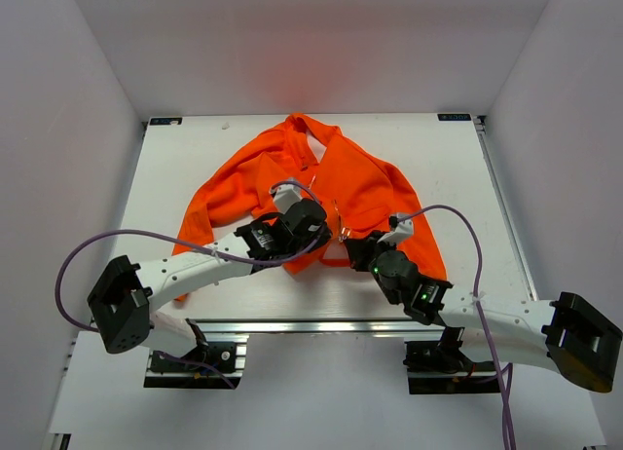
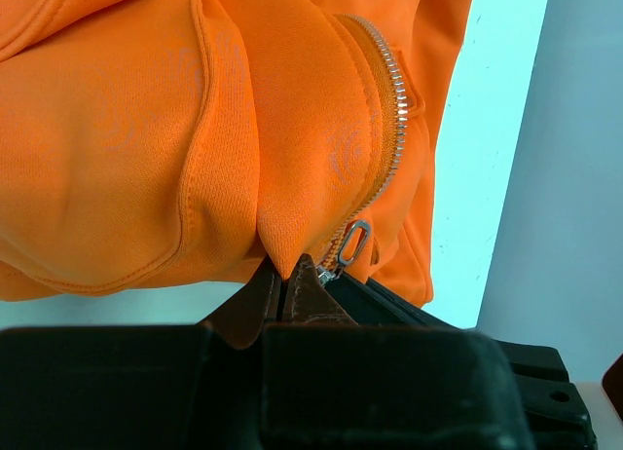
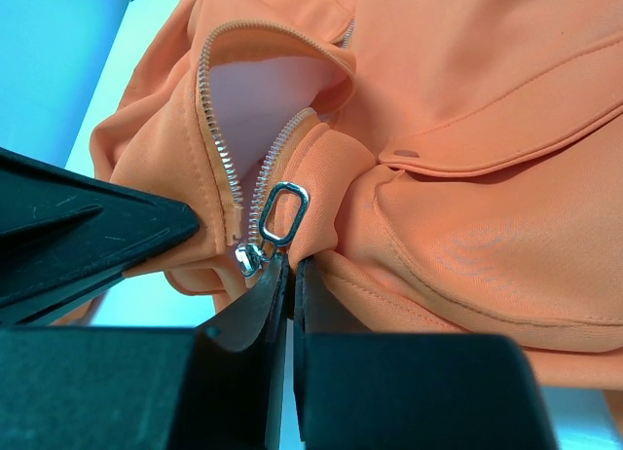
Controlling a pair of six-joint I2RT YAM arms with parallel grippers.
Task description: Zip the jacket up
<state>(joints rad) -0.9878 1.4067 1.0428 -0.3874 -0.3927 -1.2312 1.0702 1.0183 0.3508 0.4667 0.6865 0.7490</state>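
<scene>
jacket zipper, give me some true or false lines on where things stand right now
1. The jacket is fully zipped. False: the teeth stand apart above the slider, showing the pink lining.
2. The slider sits at the hem end of the zipper. True.
3. The left gripper is open above the collar. False: it is shut on a fold of the jacket's hem beside the slider.
4. The right gripper is shut on the jacket's hem just under the pull tab. True.
5. The jacket hangs from a hook. False: it lies on the white table.
</scene>
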